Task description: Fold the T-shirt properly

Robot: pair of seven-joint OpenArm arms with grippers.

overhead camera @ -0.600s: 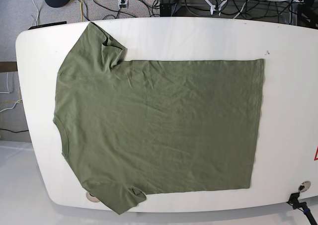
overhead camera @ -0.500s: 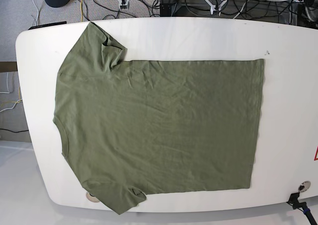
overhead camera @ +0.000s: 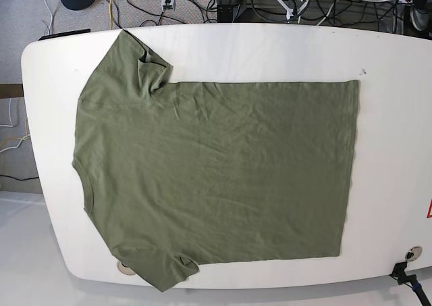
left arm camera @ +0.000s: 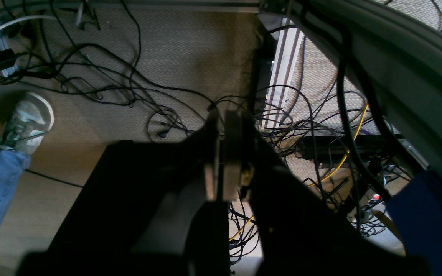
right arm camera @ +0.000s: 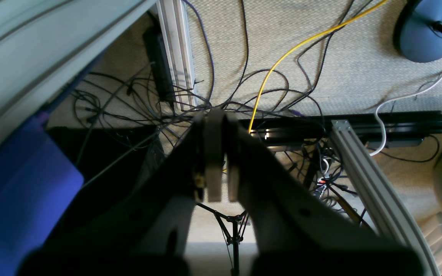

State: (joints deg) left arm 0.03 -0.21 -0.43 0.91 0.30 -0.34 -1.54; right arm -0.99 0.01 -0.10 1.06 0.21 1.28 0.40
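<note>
The T-shirt (overhead camera: 216,177) lies flat and unfolded across the counter (overhead camera: 391,117), collar toward its left edge. My left pincer (left arm camera: 223,153) and right pincer (right arm camera: 217,153) are together, empty, over the floor; every fold remains.

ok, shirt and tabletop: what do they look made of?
Olive-green short-sleeved T-shirt: looks like soft matte knit, probably cotton; it lies limp with fine wrinkles and no sheen. White rounded tabletop: smooth, hard, faintly glossy, likely laminate or painted board; the exact material cannot be told.
</note>
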